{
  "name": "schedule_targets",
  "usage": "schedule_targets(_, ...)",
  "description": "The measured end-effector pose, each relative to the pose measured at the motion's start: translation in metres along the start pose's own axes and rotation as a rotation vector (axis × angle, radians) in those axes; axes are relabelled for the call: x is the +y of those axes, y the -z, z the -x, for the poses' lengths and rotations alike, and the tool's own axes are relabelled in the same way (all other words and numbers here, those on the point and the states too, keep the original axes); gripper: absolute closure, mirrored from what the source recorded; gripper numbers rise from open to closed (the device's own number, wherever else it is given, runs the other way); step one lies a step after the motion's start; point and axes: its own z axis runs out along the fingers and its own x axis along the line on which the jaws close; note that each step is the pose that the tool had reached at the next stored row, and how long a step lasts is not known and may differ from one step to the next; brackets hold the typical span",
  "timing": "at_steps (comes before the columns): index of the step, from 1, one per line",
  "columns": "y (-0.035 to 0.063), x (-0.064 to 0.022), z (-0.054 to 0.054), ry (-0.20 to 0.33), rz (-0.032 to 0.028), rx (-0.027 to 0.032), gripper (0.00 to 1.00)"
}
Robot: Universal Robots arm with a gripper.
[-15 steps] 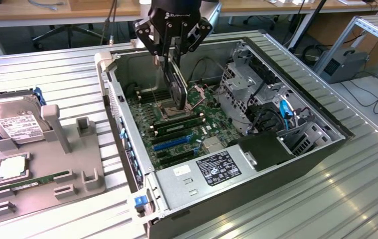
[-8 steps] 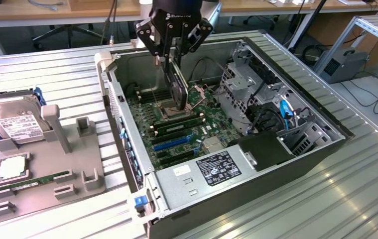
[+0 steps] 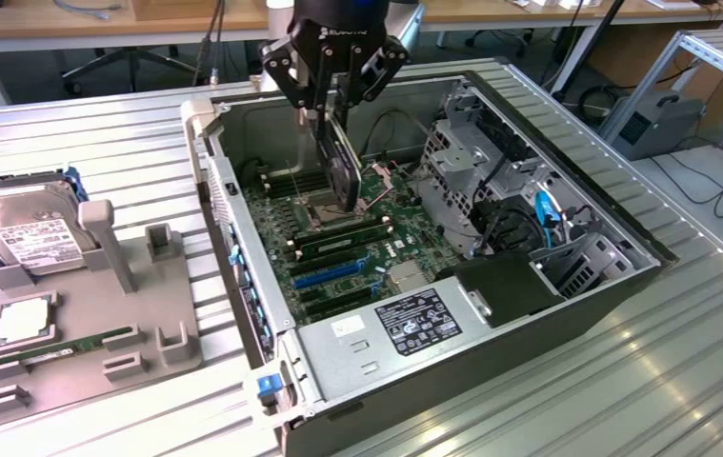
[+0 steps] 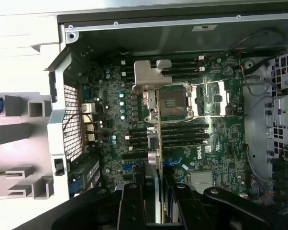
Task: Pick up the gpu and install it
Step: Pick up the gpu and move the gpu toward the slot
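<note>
The black gripper (image 3: 331, 107) hangs over the far half of the open grey metal computer case (image 3: 228, 205), its claw clamped on the top edge of the gpu (image 3: 341, 164), a thin flat dark green circuit card with a silver metal bracket. The card hangs upright on edge, clear of the case walls, with its lower edge well above the green motherboard (image 3: 393, 214) by the silver processor socket (image 3: 330, 214). In the wrist view the gripper (image 4: 158, 191) has a black finger (image 4: 134, 201) on each side of the gpu (image 4: 151, 76), seen edge-on, with its bracket over the motherboard (image 4: 105, 96) beside the socket (image 4: 175, 100). On the ribbed metal table (image 3: 107, 143), at the exterior view's left and well apart from the case, a grey plastic fixture (image 3: 94, 314) holds a boxy silver hard drive (image 3: 25, 233) and, nearer, a narrow green RAM stick (image 3: 63, 347).
</note>
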Motion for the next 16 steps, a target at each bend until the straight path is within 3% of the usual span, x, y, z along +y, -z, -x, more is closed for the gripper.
schedule_targets(16, -0.0033, 0.0002, 0.0036, 0.0, 0.0, 0.0, 0.73)
